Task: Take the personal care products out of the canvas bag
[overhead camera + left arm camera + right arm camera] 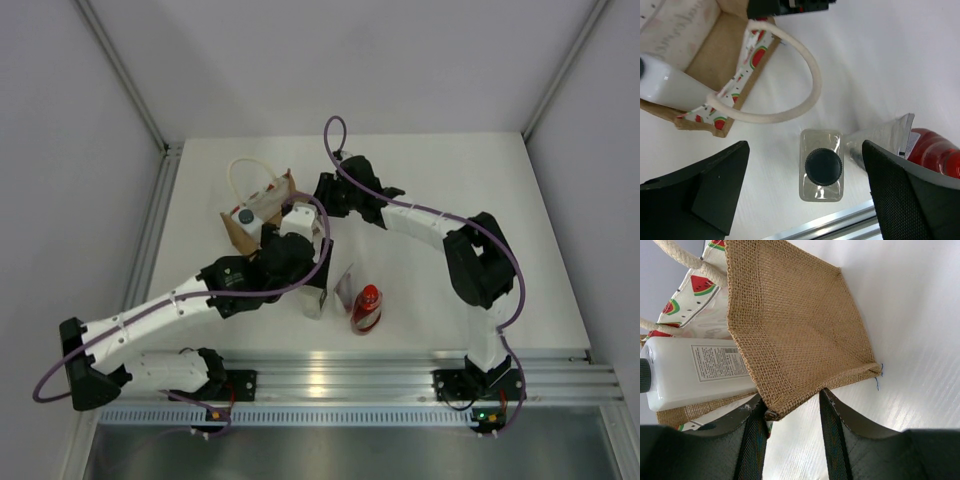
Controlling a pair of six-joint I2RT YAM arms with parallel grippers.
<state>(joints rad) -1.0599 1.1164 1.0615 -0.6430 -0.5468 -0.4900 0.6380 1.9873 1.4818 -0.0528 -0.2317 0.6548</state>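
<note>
1. Left tool [805, 150]: the jaws stand wide apart, one on each side of a clear bottle with a dark round cap [821, 165], and touch neither side. The bottle stands upright on the tabletop [865, 65] under its own weight.
2. Right tool [791, 407]: the jaws are part open at a corner of the burlap panel of the canvas bag [795, 330]. This does not anchor the bag, so it could slide or tip while items are drawn out.
3. Items outside the bag: the capped bottle, a white flat tube [880, 135] just beside it, and a red bottle [935, 150] beyond the tube. They are grouped near the front edge of the tabletop, apart from the bag, which leaves room around the bag mouth.
4. Item inside the bag: a white bottle [695, 372] lies in the bag with its cap end toward the mouth, near the loop handle [810, 85].
5. Progress (judgement): three of four products are out and one remains.
6. Next move (judgement): lift the left tool straight up off the cap to avoid toppling the bottle, then reach for the last bottle.
</note>
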